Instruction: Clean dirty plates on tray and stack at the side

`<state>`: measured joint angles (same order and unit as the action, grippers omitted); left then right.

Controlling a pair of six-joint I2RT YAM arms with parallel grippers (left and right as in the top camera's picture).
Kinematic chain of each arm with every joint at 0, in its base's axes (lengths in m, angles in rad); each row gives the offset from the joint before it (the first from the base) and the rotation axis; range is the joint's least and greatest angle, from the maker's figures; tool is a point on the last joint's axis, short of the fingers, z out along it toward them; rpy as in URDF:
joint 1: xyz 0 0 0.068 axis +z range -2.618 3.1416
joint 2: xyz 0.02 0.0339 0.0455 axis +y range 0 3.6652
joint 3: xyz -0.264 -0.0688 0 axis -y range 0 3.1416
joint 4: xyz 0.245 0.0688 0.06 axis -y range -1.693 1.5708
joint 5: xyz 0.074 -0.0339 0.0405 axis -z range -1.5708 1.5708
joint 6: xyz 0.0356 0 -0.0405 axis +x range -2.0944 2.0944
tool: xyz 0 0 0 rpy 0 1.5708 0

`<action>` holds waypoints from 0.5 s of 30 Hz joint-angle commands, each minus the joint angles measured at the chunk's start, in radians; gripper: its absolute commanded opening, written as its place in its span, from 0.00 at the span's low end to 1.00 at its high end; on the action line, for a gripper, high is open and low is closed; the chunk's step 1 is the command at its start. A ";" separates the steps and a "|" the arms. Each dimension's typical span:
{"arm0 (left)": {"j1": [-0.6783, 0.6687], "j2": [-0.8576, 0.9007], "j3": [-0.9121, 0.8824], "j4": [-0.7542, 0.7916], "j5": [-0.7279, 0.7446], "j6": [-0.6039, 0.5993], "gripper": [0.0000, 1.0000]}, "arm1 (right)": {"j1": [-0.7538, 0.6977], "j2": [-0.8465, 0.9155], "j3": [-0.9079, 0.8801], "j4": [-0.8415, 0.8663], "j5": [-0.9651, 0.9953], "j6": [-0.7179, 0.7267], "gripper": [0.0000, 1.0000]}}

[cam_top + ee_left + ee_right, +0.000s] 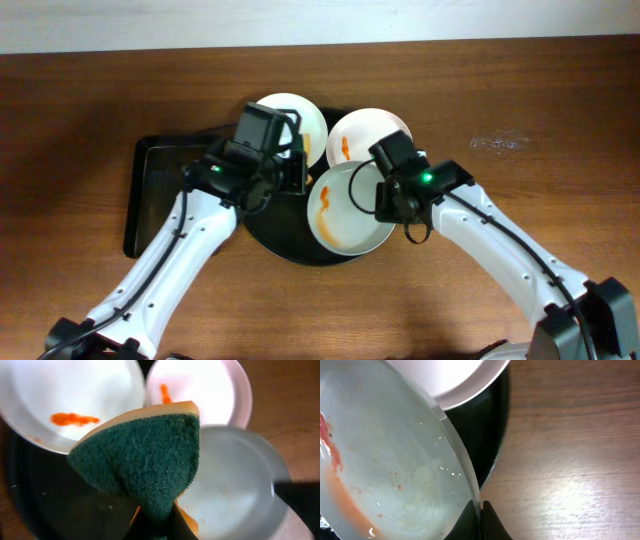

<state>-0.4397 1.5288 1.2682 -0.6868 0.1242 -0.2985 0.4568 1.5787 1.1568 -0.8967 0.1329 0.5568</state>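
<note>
Two white plates lie on the round black tray (268, 238); my right gripper holds a third above it. The front plate (350, 215) carries an orange smear along its left side, and my right gripper (381, 196) (481, 515) is shut on its right rim; up close the plate (385, 455) shows orange streaks. The back right plate (368, 135) also has an orange smear. My left arm partly covers the back left plate (292, 115). My left gripper (296, 172) (157, 527) is shut on a green sponge (145, 460) with an orange backing, held above the tray between the plates.
A smaller rectangular black tray (155, 190) lies left of the round one, under my left arm. Bare wooden table (520, 110) stretches to the right of the plates and along the front edge.
</note>
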 commanded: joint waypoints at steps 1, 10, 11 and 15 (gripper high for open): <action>-0.076 0.001 0.010 0.037 -0.035 0.013 0.05 | -0.021 0.023 0.008 0.027 0.080 -0.002 0.04; -0.160 0.195 0.010 0.087 -0.174 0.012 0.02 | -0.021 0.113 0.004 0.048 0.154 -0.002 0.04; -0.160 0.225 0.010 0.106 -0.174 0.012 0.02 | -0.021 0.113 0.004 0.048 0.171 -0.002 0.04; -0.160 0.305 0.010 0.133 -0.173 0.012 0.02 | -0.033 0.113 0.004 0.047 0.201 -0.002 0.04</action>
<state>-0.6003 1.7920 1.2682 -0.5632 -0.0341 -0.2977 0.4370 1.6814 1.1568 -0.8482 0.2752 0.5499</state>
